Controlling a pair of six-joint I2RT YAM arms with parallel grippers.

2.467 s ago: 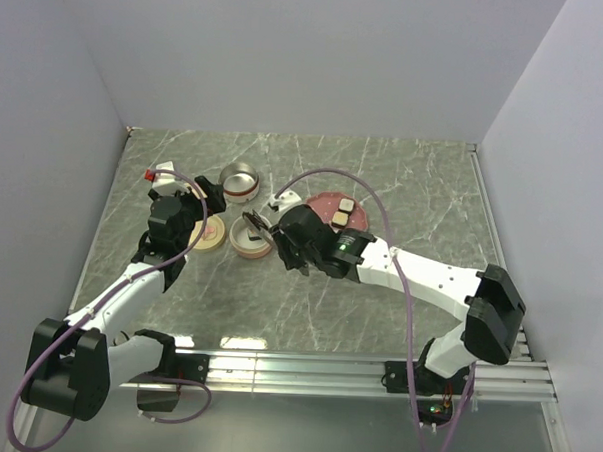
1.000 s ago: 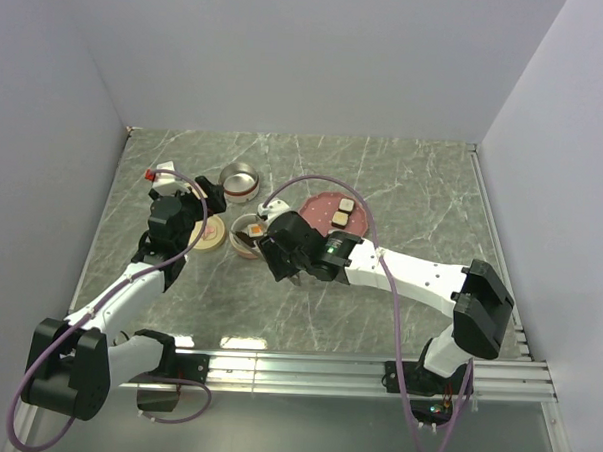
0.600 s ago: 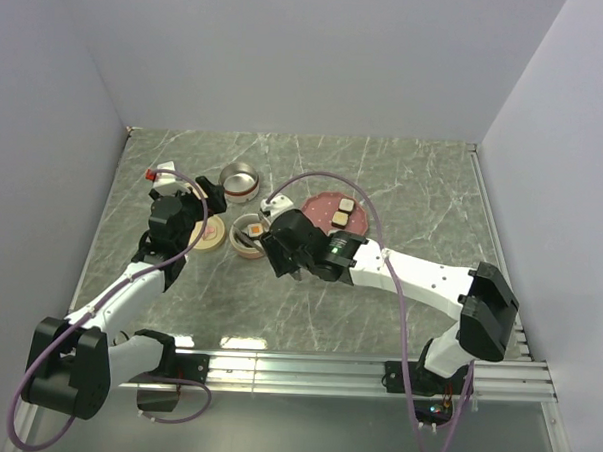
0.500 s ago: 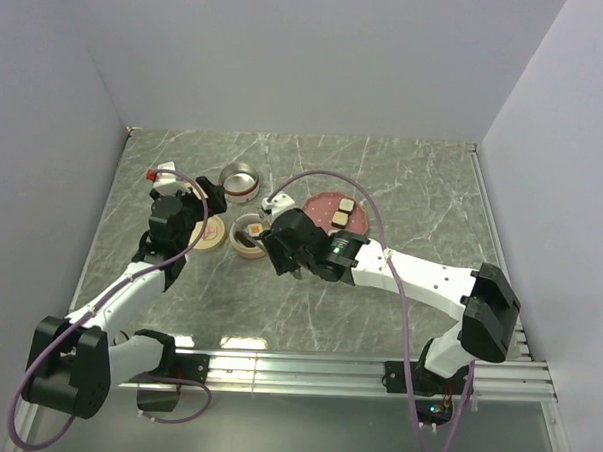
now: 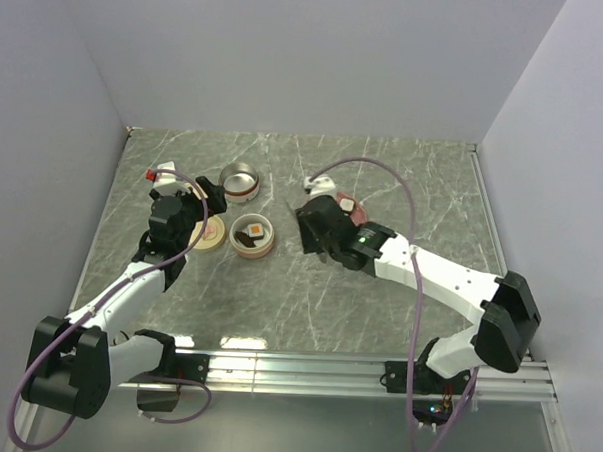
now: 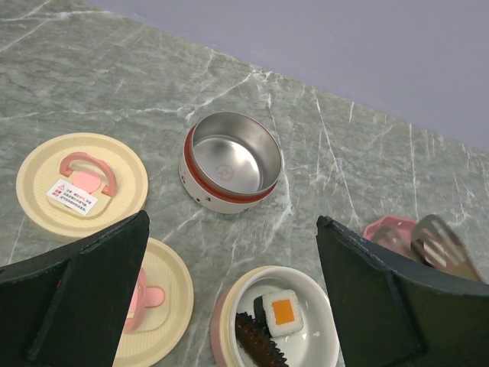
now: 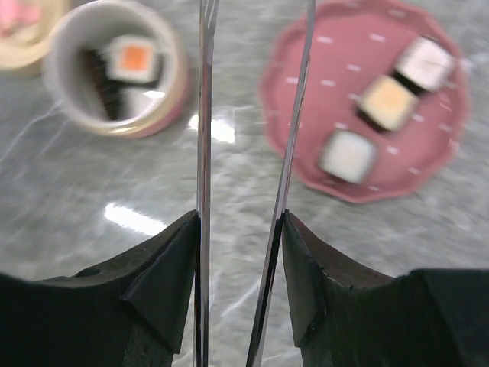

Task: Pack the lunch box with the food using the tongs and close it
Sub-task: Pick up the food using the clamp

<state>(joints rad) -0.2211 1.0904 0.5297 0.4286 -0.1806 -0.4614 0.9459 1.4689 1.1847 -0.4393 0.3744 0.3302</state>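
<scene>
Shift, top view: the right tool (image 5: 316, 227) has swung off the lunch-box bowl (image 5: 269, 243), where it hung a second ago, and now sits over the near-left part of the pink plate (image 5: 362, 217).
Bowl, top view: uncovered and in plain sight, near the middle of the desk (image 5: 308, 296).
Left tool, top view: the left tool (image 5: 205, 195) is unmoved beside the bowl, well apart from the plate.
Left wrist, jaws: spread wide, holding nothing.
Left wrist, bowl contents: orange-topped piece (image 6: 283, 312) and dark brown piece (image 6: 256, 345) lie inside, touching.
Left wrist, other parts: steel container (image 6: 231, 162) is bare inside. Two lids (image 6: 82, 183) lie flat on the desk, both off.
Left wrist, tongs: the tips of the tongs (image 6: 447, 248) are over the plate's edge.
Right wrist, grip: narrow, clamped on both tongs arms, which stay parted. The tips run out of frame, so I cannot tell whether they carry anything.
Right wrist, food left: three pieces (image 7: 348, 155) sit on the plate, right of the tongs.
Meaning: judged a return trip for the next piece. Packing is partly done, closing not begun.
</scene>
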